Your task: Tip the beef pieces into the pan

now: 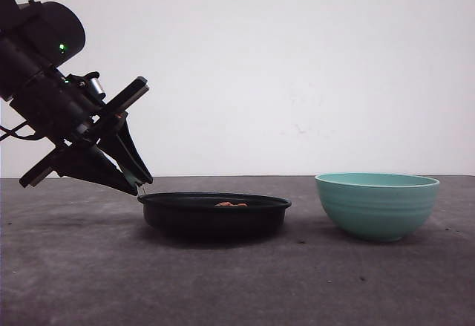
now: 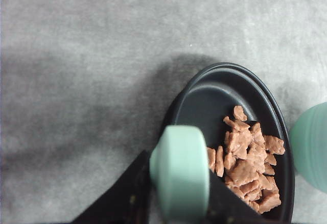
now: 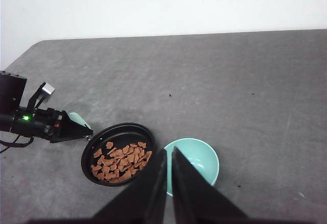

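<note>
Beef in the pan, left end effector on its handle

The left end effector (image 1: 137, 181) is clamped on the pan's mint handle (image 2: 180, 170), fingers either side. The pan (image 1: 214, 211) sits flat on the grey worktop (image 1: 237, 281) with the beef pieces (image 2: 245, 163) heaped inside, mostly on the half nearer the teal bowl (image 1: 377, 204). The bowl stands just beside the pan, apart from it, on the side away from the handle. The right end effector (image 3: 168, 180) hangs above the pan and bowl, fingers nearly together, holding nothing.
</note>
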Controlling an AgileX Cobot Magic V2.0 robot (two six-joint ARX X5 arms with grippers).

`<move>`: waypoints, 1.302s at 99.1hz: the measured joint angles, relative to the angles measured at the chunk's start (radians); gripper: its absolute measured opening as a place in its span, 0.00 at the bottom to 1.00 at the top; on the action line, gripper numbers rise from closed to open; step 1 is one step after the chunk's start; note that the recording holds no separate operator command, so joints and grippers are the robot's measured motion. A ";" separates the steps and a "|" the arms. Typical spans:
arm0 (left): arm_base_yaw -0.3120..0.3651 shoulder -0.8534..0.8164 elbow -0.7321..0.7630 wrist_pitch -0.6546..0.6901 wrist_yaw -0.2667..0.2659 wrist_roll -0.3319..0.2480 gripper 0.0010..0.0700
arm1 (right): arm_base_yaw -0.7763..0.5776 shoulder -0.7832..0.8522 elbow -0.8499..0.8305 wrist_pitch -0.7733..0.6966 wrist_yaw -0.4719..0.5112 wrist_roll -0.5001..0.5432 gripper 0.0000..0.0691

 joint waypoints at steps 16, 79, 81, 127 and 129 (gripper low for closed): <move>0.005 0.000 0.003 -0.002 0.000 -0.003 0.35 | 0.000 0.000 0.000 0.001 0.000 0.000 0.02; 0.042 -0.523 0.163 -0.309 -0.346 0.135 0.79 | 0.000 0.029 -0.005 0.137 0.133 -0.079 0.02; 0.040 -0.548 0.181 -0.330 -0.364 0.154 0.74 | 0.000 0.031 -0.008 0.156 0.133 -0.091 0.02; 0.043 -1.003 -0.033 -0.393 -0.532 0.207 0.01 | 0.000 -0.016 -0.327 0.484 0.100 -0.271 0.02; 0.043 -1.014 -0.050 -0.404 -0.547 0.204 0.01 | 0.000 -0.017 -0.338 0.487 0.100 -0.274 0.02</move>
